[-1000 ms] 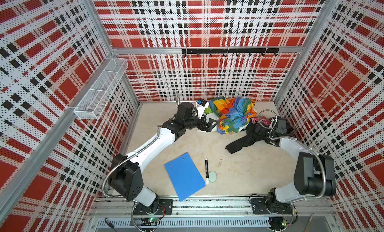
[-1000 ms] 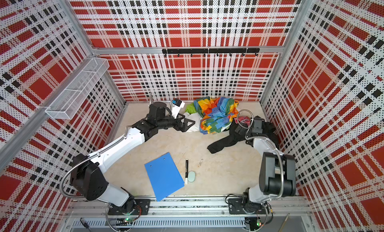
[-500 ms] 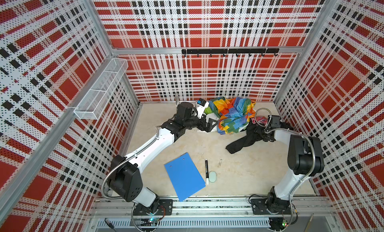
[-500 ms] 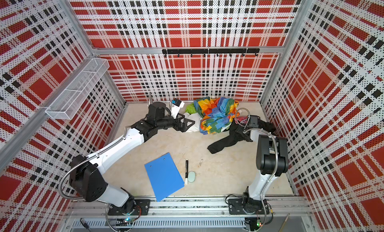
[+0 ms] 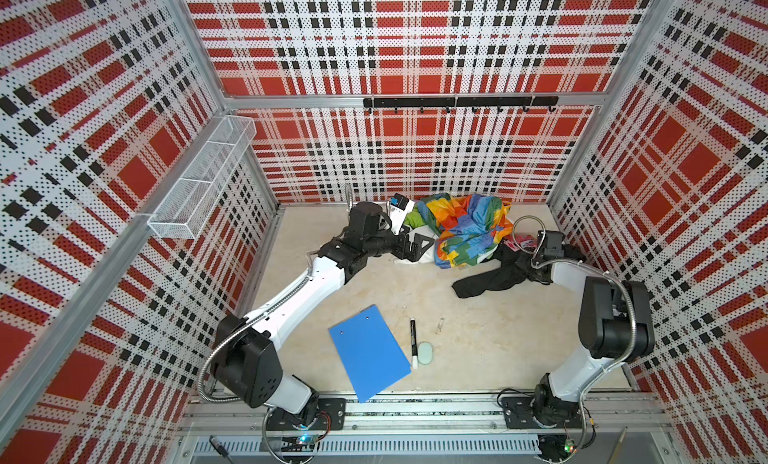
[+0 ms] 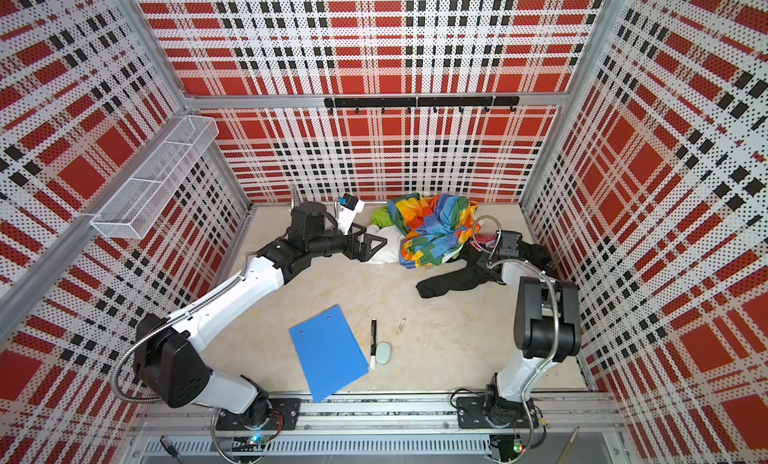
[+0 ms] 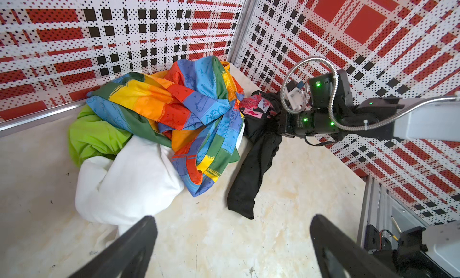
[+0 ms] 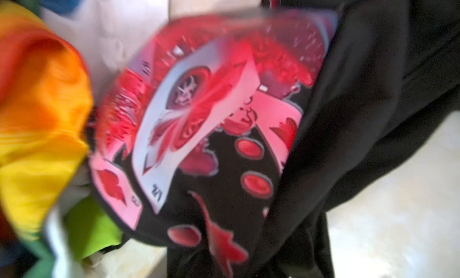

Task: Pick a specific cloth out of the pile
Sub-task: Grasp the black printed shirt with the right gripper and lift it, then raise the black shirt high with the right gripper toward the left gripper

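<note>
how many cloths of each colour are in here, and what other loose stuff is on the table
rainbow patchwork cloth: 1
white cloth: 1
lime green cloth: 1
black cloth: 1
blue clipboard: 1
black marker: 1
pale oval object: 1
total: 7
</note>
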`<state>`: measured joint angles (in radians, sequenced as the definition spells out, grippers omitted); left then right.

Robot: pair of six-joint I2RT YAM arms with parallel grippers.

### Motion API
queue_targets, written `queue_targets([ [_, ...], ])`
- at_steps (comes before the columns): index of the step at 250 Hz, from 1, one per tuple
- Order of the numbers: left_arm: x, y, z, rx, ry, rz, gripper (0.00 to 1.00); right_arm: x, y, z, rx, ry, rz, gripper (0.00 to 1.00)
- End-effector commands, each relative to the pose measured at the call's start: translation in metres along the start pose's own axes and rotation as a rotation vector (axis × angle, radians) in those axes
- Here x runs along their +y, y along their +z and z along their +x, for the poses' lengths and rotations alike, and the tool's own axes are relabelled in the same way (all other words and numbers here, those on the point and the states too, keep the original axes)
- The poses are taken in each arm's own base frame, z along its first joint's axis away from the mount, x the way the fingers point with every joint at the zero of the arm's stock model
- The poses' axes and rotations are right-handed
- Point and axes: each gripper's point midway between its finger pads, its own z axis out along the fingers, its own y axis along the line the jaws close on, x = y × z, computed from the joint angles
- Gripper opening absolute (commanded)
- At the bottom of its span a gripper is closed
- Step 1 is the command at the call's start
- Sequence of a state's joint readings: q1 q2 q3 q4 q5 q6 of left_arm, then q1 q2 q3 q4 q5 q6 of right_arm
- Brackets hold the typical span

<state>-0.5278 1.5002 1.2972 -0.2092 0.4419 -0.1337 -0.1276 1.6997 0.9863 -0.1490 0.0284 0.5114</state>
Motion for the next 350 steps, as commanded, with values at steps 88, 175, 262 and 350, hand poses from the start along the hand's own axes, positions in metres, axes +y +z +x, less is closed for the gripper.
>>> queue_targets([
  [88,-0.006,-0.009,-0.021,-0.061,0.018,0.022,0.99,0.029,-0.121,-0.078,-0.324,-0.019,-0.083,0.02],
  [175,-0.006,-0.012,-0.023,-0.068,0.024,0.024,0.99,0.072,-0.224,-0.117,-0.543,-0.091,-0.186,0.01],
  [262,0.005,-0.042,-0.046,-0.135,0.019,0.013,0.99,0.111,-0.32,-0.144,-0.714,-0.075,-0.366,0.0],
  [350,0.02,-0.083,-0.071,-0.236,0.016,-0.02,0.99,0.167,-0.41,-0.161,-0.823,-0.111,-0.607,0.0],
])
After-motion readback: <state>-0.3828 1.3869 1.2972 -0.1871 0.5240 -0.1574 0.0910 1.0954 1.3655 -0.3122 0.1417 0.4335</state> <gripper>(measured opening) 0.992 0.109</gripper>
